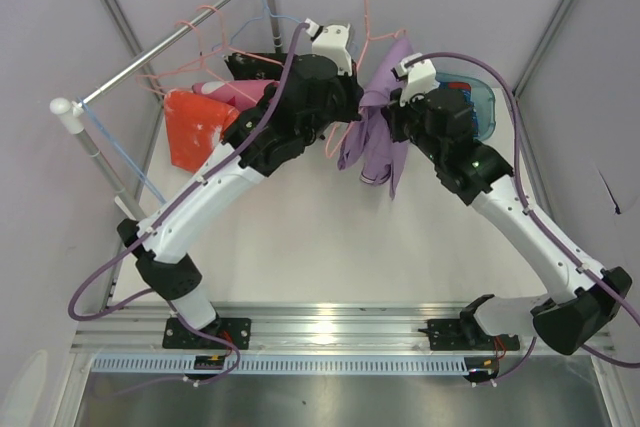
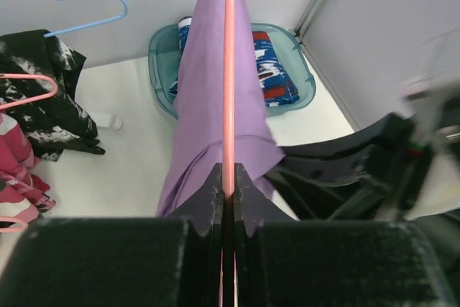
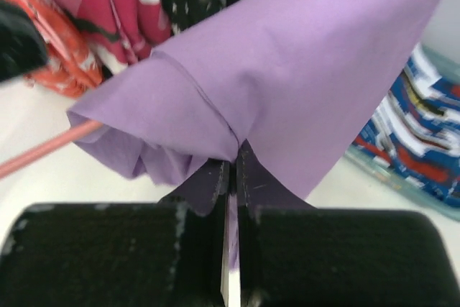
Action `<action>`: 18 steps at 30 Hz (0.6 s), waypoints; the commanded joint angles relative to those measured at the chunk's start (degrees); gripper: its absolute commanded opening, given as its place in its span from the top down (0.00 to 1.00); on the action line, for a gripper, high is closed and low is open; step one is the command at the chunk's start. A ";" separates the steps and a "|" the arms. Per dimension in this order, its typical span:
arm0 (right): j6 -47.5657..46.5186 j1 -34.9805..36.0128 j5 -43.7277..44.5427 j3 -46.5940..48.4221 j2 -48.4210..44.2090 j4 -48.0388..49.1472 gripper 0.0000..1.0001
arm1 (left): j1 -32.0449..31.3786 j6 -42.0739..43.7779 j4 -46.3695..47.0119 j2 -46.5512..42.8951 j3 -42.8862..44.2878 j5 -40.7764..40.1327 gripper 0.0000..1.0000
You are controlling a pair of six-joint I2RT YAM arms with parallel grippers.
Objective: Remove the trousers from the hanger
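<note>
Left wrist view: the left gripper (image 2: 228, 190) has its jaws pinched on the rod of the pink hanger (image 2: 230, 70), and the lavender trousers (image 2: 205, 98) drape over that rod just past the tips. The right gripper (image 3: 231, 174) has its jaws pressed together on a fold of the same cloth. Behind the lavender trousers, a teal tub (image 2: 164, 62) holds the blue-white-red pair (image 2: 277, 70). Left of them are the black speckled pair (image 2: 50, 98), the pink-magenta pair (image 2: 14, 163) and the orange pair (image 1: 195, 127).

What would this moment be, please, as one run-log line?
left gripper: shut on pink hanger; right gripper: shut on lavender trousers; status: not yet off hanger
</note>
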 commanded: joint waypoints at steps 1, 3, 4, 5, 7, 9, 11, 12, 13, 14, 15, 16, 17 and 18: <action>-2.40 -0.01 4.02 8.07 -2.59 4.39 1.00 | 0.04 -1.19 6.57 -4.75 -2.60 -2.92 1.00; -2.66 -0.10 4.37 9.93 -1.63 3.69 1.00 | 0.04 -1.80 6.84 -4.83 -4.19 -3.53 1.00; -2.66 -0.01 4.64 11.51 -1.27 3.51 1.00 | 0.04 -1.98 6.84 -4.83 -5.33 -3.71 1.00; -2.58 -0.10 4.99 12.13 -1.10 3.68 1.00 | 0.04 -2.16 6.93 -4.92 -5.60 -3.88 1.00; -2.66 -0.10 5.78 13.71 -0.57 4.56 1.00 | 0.04 -2.77 6.84 -4.83 -7.62 -4.06 1.00; -2.40 -0.01 6.39 14.85 0.04 5.44 1.00 | 0.04 -3.91 6.75 -4.83 -9.46 -3.45 1.00; -2.05 -0.10 6.66 16.70 0.49 6.05 1.00 | 0.04 -5.14 6.75 -4.75 -10.26 -2.92 1.00; -2.31 -0.10 6.23 17.32 0.66 6.32 1.00 | 0.04 -5.49 6.75 -4.75 -11.22 -2.83 1.00; -2.49 -0.01 6.40 17.76 1.01 6.50 1.00 | 0.04 -5.93 6.49 -4.75 -12.01 -2.92 1.00; -2.58 -0.01 6.48 19.24 1.28 6.50 1.00 | 0.04 -6.20 6.23 -4.92 -12.89 -3.09 1.00; -2.92 -0.10 6.66 20.13 1.54 6.24 1.00 | 0.04 -6.55 6.31 -5.36 -13.59 -3.27 1.00; -3.10 -0.01 6.92 20.92 2.15 6.06 1.00 | 0.04 -6.81 6.40 -5.71 -14.99 -3.97 1.00; -3.37 -0.01 7.36 21.71 2.33 5.88 1.00 | 0.04 -7.08 6.49 -6.15 -16.57 -4.24 1.00; -3.54 -0.01 7.89 23.11 2.59 5.97 1.00 | 0.04 -7.51 7.10 -6.68 -17.37 -4.50 1.00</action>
